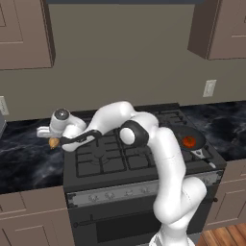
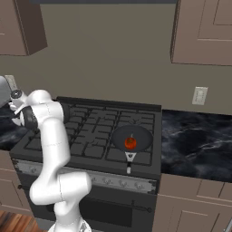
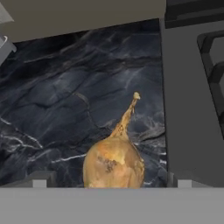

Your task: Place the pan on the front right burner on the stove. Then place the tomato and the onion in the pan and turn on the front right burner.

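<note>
Left base view: set behind and left of the arm, high, facing forward and down across the stove [image 1: 139,158] from a middle distance. Right base view: set behind and right of the arm, same downward tilt, similar range. Shared ground: the stove top, the pan [image 2: 132,138] with the tomato [image 2: 130,143], the dark counter [image 2: 195,140] (seen from opposite sides). Hand view: very near, looking down at the counter beside the stove's left edge, the onion [image 3: 114,162] close up.

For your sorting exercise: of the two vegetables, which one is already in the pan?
The tomato, the small red ball lying in the pan. The onion, tan with a pointed tip, is over the dark counter.
</note>
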{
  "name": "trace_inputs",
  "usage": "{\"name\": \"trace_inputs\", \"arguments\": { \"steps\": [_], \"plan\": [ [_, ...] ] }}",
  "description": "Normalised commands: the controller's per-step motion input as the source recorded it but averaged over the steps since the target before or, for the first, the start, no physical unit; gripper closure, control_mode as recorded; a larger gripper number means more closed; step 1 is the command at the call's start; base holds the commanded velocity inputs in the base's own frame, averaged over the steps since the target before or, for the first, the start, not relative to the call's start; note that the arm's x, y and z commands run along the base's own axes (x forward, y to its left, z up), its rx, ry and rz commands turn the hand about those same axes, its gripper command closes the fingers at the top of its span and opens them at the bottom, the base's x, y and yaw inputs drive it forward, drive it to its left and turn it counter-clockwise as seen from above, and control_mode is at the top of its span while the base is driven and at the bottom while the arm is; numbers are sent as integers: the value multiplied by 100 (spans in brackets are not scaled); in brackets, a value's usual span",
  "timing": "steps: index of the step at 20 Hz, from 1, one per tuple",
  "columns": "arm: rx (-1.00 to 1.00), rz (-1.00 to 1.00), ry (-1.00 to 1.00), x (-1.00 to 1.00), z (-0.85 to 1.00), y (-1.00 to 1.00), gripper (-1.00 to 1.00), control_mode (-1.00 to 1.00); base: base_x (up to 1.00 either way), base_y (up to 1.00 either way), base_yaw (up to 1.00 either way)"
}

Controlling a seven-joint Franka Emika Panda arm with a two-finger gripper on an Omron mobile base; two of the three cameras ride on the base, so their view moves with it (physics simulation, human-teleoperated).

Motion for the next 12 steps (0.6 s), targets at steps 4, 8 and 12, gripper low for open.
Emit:
{"name": "trace_inputs", "arguments": {
  "steps": [4, 8, 12],
  "plan": [
    [0, 0, 1, 7, -1, 17, -100, -100, 0, 0, 0],
    [0, 0, 2, 9, -2, 9, -100, -100, 0, 0, 0],
    [0, 0, 4, 0, -6, 1, -100, -100, 0, 0, 0]
  ]
}}
